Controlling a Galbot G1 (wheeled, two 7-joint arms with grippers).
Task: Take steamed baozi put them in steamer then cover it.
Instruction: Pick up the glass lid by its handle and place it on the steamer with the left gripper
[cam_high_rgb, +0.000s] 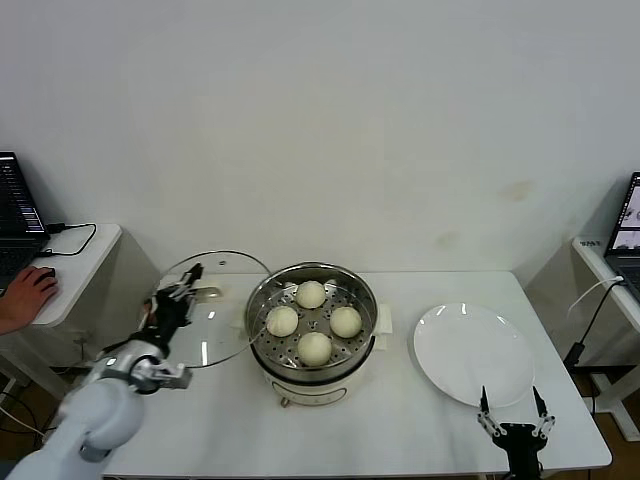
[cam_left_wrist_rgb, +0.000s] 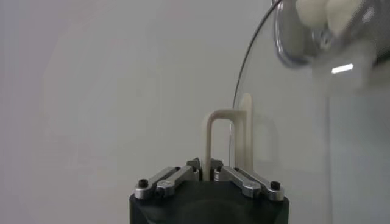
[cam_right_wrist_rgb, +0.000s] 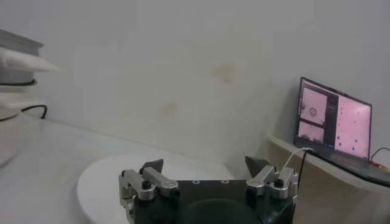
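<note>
Four cream-white baozi sat inside the steel steamer. Left pincer, clenched on the glass lid at nine o'clock, should lower it level; right pincer idled, released.

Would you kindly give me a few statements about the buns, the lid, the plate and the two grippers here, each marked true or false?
1. All four buns sit in the steamer. True.
2. The lid rests flat on the steamer. False: it is held tilted to the pot's left, with the pot uncovered.
3. The left gripper is shut on the lid's handle. True.
4. The plate holds one bun. False: nothing lies on it.
5. The right gripper is shut on the plate's rim. False: it is open, at the table's near edge beside the plate, holding nothing.
</note>
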